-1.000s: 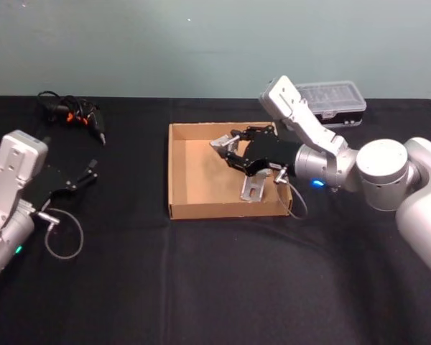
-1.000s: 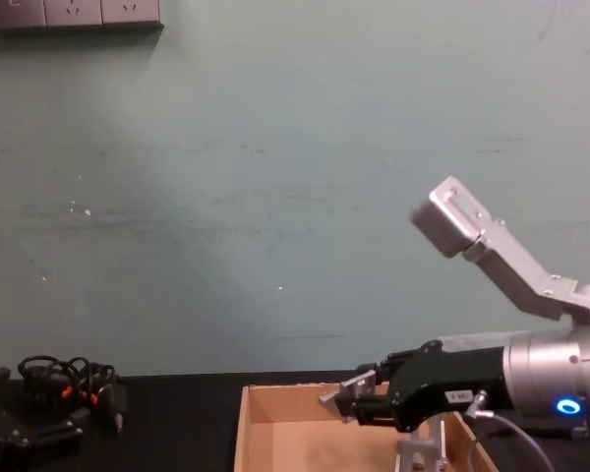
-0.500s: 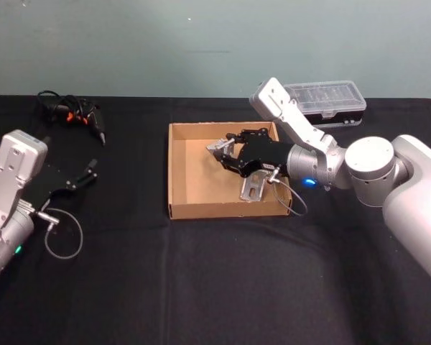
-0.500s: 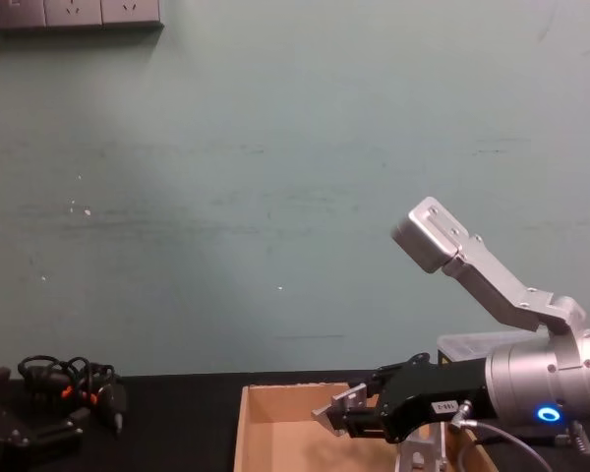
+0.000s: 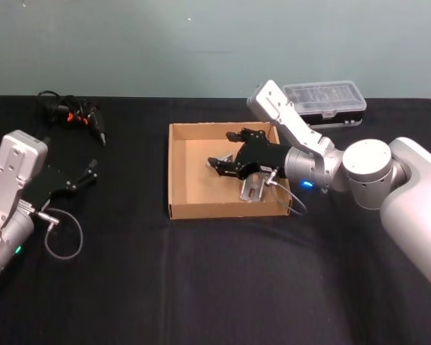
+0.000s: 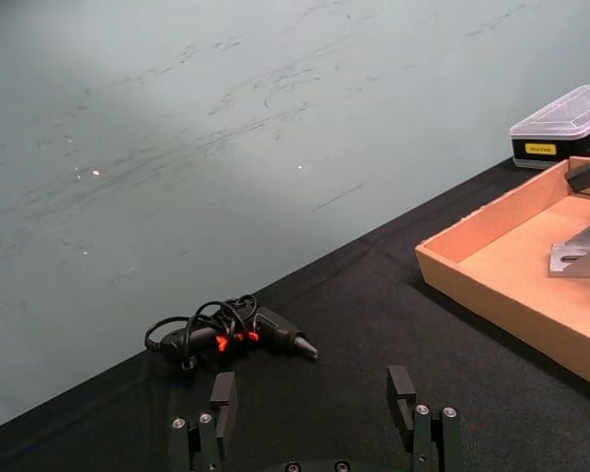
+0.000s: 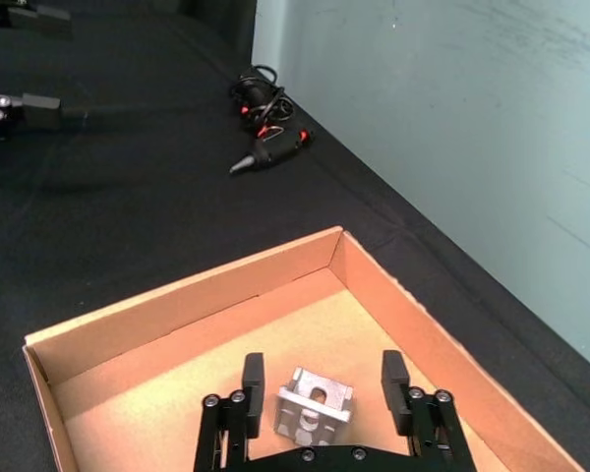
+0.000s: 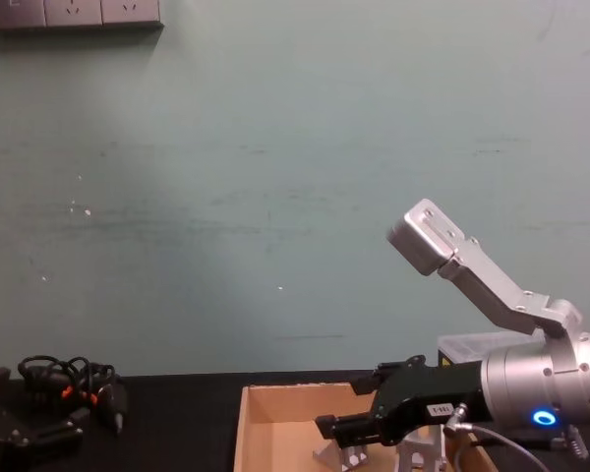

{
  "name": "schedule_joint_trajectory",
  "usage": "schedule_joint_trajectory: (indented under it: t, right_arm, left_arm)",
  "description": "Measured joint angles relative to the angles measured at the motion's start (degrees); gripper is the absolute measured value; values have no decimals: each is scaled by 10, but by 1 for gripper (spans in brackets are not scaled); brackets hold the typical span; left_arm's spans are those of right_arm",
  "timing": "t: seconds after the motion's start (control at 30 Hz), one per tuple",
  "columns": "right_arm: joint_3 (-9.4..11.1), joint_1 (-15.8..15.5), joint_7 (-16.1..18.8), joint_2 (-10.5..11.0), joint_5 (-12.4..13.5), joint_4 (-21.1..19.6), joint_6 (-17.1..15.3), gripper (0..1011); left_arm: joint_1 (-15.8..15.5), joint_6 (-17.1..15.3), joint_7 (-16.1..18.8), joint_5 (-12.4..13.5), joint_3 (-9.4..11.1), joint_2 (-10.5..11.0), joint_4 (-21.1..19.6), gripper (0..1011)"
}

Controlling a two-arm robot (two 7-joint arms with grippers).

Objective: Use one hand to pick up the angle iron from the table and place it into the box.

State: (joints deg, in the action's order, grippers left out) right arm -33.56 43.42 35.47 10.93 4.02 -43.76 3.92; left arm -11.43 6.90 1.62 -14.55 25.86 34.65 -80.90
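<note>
Right wrist view is showing the right gripper spread wide over an angle iron lying in the cardboard box; placing looks done, only withdrawing remaining.

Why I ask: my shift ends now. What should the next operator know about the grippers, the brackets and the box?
Right gripper: open, low inside the cardboard box.
Left gripper: open, parked at the table's left side.
Angle iron: on the box floor between the right fingers, just released. A second bracket lies nearer the box's front wall.
Done: bracket is in the box.
Left: lift the right arm clear.
</note>
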Motion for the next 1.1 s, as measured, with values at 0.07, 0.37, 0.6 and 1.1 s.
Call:
schedule_joint_trajectory:
  t: [0.07,0.37,0.6,1.1]
  right_arm:
    - [1,-2,-2,1,0,-4,0,773]
    - [20,-38,-21,21,9,-78,-10,1003]
    - [47,-91,-61,54,19,-176,-18,1000]
    - [121,-219,-147,112,20,-334,-28,1000]
  left_arm:
    - [0,0,0,0,0,0,0,1000]
    - [0,0,0,0,0,0,0,1000]
    - [0,0,0,0,0,0,0,1000]
    - [0,0,0,0,0,0,0,1000]
